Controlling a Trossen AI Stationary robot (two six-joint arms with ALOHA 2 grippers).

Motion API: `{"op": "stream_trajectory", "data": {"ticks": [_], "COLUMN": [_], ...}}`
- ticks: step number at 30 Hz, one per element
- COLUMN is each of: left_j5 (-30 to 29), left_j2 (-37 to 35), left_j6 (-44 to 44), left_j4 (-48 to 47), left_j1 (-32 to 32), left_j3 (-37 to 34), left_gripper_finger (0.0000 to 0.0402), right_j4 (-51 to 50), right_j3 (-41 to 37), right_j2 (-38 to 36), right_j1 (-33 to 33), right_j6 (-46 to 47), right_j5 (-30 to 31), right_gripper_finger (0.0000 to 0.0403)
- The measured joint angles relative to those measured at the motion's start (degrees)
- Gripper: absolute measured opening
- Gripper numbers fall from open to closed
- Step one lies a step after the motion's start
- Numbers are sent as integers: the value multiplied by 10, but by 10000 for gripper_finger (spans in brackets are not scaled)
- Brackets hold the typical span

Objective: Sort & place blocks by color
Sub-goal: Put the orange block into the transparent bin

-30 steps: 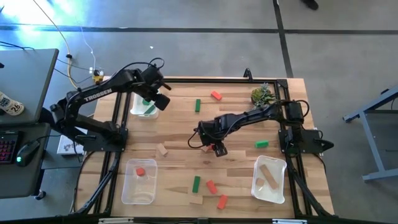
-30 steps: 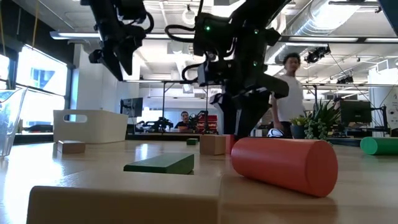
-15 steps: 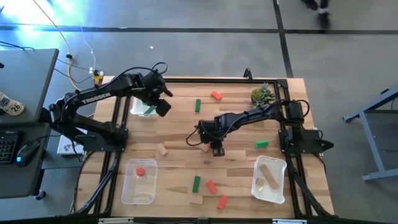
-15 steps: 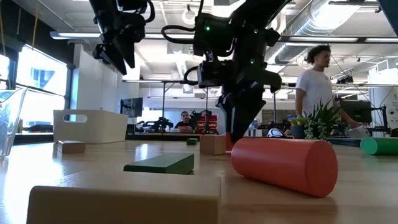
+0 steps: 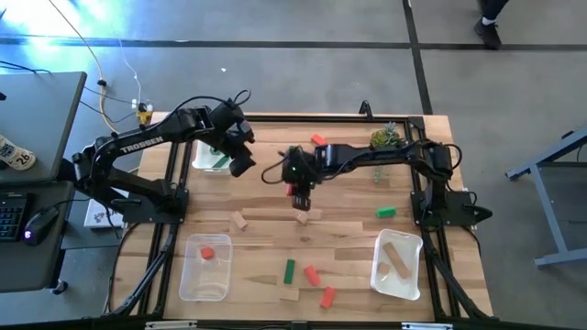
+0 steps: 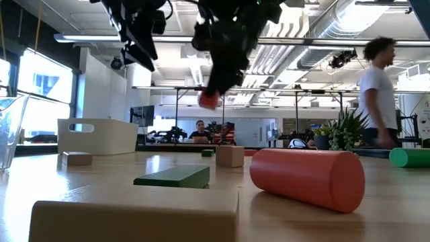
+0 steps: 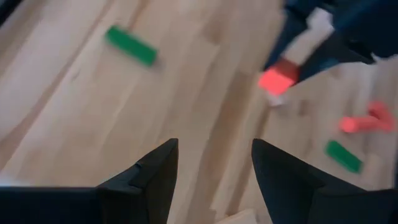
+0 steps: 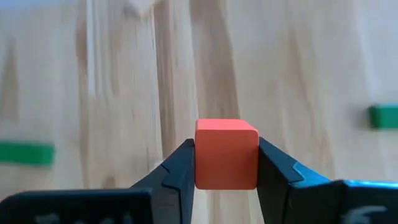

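- Your right pincer [image 8: 225, 180] is gripping a red cube [image 8: 226, 154], hanging above the middle of the worktop [image 5: 348, 247].
- The tray holding a red block [image 5: 206, 266] is lying toward the near left corner, the left arm's side.
- Your left pincer [image 7: 213, 163] is hovering with its fingers apart beside the far-left tray [image 5: 204, 161].
- A tan block [image 5: 301, 218] is sitting almost under the cube.

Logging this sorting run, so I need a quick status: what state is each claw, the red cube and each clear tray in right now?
Right claw: shut on the red cube, lifted above the table.
Red cube: gripped, off the table.
Left claw: open, empty.
Near-left tray: holds one red block.
Near-right tray: holds tan blocks.
Far-left tray: holds a green block.
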Motion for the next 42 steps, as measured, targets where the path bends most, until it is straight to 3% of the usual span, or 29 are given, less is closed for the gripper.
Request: {"op": "stream_trajectory", "data": {"ticks": [9,18,22,29,33,42], "left_j5": [57,61,63,150,165,222], "left_j2": [0,0,-1,-4,-4,-4], "left_j6": [93,147,147,147,135,40], "left_j4": [28,40,76,138,161,297], "left_j1": [0,-6,-6,-6,-6,-6], "left_j3": [0,0,0,0,0,0], "left_gripper_finger": [190,190,190,190,190,190], "right_j4": [-3,-25,-58,-126,-177,-195], "right_j3": [86,165,218,326,385,423], "right_j2": [0,1,1,1,1,1], "right_j1": [-17,-25,-30,-33,-33,-30], "right_j6": [24,30,28,5,3,16], "right_j5": [0,-1,-1,24,40,38], "right_gripper_finger": [101,101,101,101,101,101]}}
